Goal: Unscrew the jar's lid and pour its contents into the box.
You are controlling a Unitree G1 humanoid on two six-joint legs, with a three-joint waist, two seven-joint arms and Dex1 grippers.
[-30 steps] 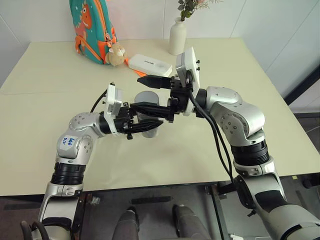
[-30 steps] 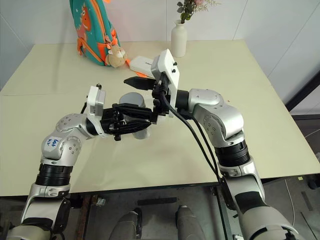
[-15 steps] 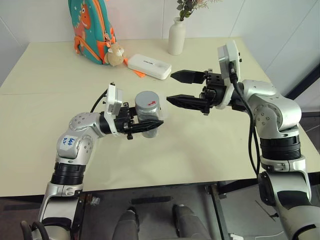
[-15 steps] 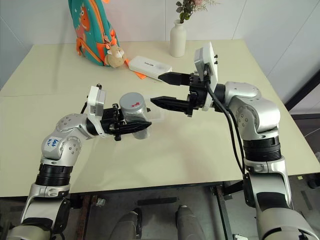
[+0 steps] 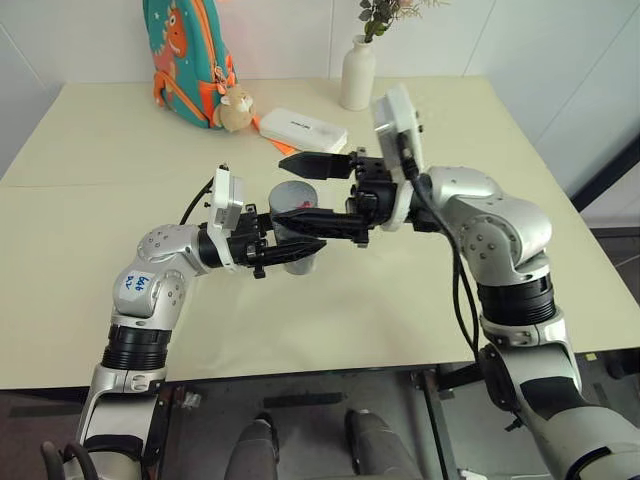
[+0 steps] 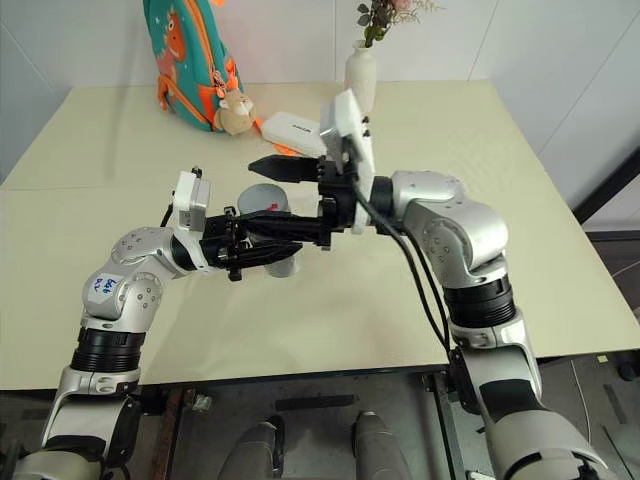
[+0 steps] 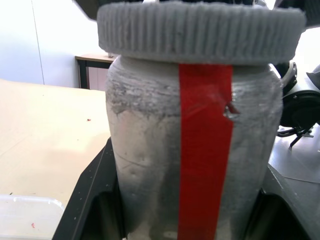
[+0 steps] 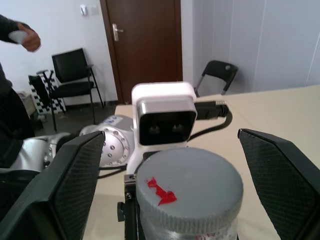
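Jar (image 5: 292,222): we find it at frame centre in the head views, upright and above the surface (image 5: 120,160), clamped low on its body by the left pincer (image 5: 296,248), whose fingers (image 7: 87,200) press its sides. A red stripe runs down its wall.

Lid (image 8: 189,191): grey, ribbed, on the jar, with a red mark on top.

Right pincer (image 5: 296,187): we see it spread wide, reaching in from the right and straddling the lid; one finger lies beyond it, the other in front, neither touching it in the wrist view.

Box (image 7: 25,215): a clear corner at lower left of the left wrist view, on the surface below the jar.

Upper part of frame: backpack (image 5: 185,50), white case (image 5: 300,128), vase (image 5: 357,72).
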